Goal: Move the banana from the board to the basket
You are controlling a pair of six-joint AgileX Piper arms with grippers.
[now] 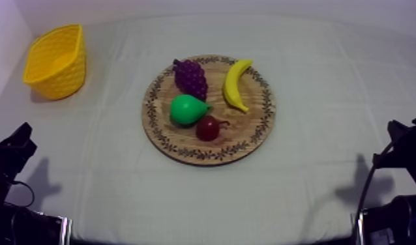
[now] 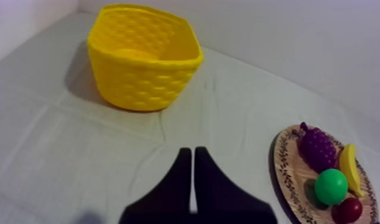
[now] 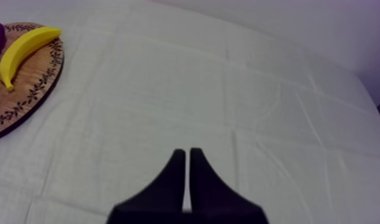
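Observation:
The yellow banana (image 1: pixel 235 85) lies on the right half of the round wooden board (image 1: pixel 250 140) in the middle of the table; it also appears as the banana (image 2: pixel 349 169) and the banana (image 3: pixel 22 52) on the board (image 3: pixel 31 83). The yellow basket (image 1: pixel 56 62) stands empty at the far left, upright in the left wrist view as the basket (image 2: pixel 143 58). My left gripper (image 2: pixel 193 156) is shut on nothing, over bare cloth short of the basket. My right gripper (image 3: pixel 187 156) is shut too, over cloth to the right of the board. Both arms rest low at the table's near corners.
On the board beside the banana lie a purple bunch of grapes (image 1: pixel 190 77), a green pear (image 1: pixel 187 109) and a small red fruit (image 1: pixel 208 128). Cloth lies bare between board and basket and all around the board.

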